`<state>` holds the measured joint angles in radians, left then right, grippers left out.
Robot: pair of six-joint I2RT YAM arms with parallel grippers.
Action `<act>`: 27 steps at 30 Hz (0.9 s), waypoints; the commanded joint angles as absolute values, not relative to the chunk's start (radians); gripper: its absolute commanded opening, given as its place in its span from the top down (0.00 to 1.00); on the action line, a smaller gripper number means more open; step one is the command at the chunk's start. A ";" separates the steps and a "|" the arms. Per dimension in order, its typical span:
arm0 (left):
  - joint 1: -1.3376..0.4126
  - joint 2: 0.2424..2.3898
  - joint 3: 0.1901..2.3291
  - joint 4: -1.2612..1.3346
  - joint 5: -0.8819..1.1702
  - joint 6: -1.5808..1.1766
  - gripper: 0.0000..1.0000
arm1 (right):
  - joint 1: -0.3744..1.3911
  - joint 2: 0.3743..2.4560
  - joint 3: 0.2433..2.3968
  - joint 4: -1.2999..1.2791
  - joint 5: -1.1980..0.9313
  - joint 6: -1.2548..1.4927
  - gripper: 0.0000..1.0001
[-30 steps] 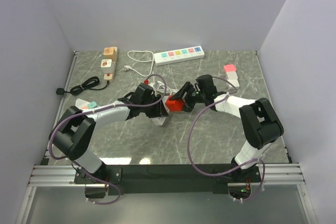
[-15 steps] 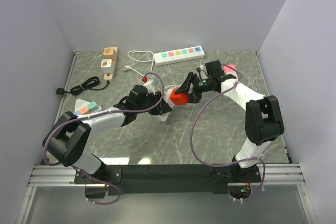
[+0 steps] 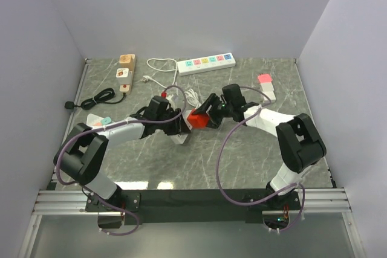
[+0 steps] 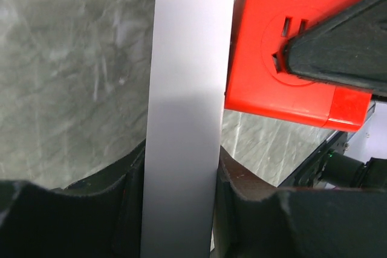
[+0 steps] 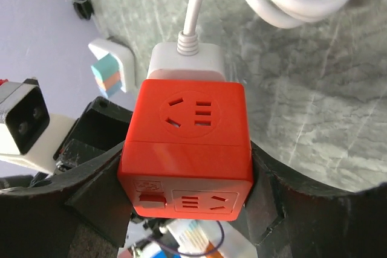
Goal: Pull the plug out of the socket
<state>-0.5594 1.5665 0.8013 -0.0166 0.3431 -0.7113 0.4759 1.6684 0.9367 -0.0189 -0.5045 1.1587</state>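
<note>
Top external view: my right pincer (image 3: 204, 115), clamped on the red socket cube (image 3: 196, 118), has swung back toward my left pincer (image 3: 181, 128), which is clamped on the white power strip. The power strip still sits against the cube's rear face, so the pull has not freed it.

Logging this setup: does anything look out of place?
Only the red cube socket: it's gripped by the right gripper rather than lying flat, still plugged into the white power strip; left gripper pinches a white flat piece beside it.
</note>
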 commanded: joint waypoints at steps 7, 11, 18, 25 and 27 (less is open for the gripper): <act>-0.442 1.502 0.683 0.023 0.110 -0.764 1.00 | 0.111 1.676 1.251 -0.509 -0.923 0.633 1.00; -0.430 1.483 0.646 0.032 0.113 -0.767 1.00 | 0.071 1.726 1.322 -0.576 -0.966 0.569 1.00; -0.430 1.465 0.709 0.011 0.124 -0.778 1.00 | 0.147 1.568 1.065 -0.275 -0.809 0.817 1.00; -0.420 1.453 0.779 -0.060 0.090 -0.747 1.00 | 0.060 1.539 1.144 -0.481 -0.266 0.769 1.00; -0.413 1.450 0.776 -0.067 0.087 -0.749 1.00 | 0.037 1.565 1.192 -0.563 -0.102 0.765 1.00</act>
<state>-0.4255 1.4887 0.7357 -0.0704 0.1249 -0.7525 0.0746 1.5921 1.0962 -0.4820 -0.4133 0.7677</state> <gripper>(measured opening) 0.397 0.684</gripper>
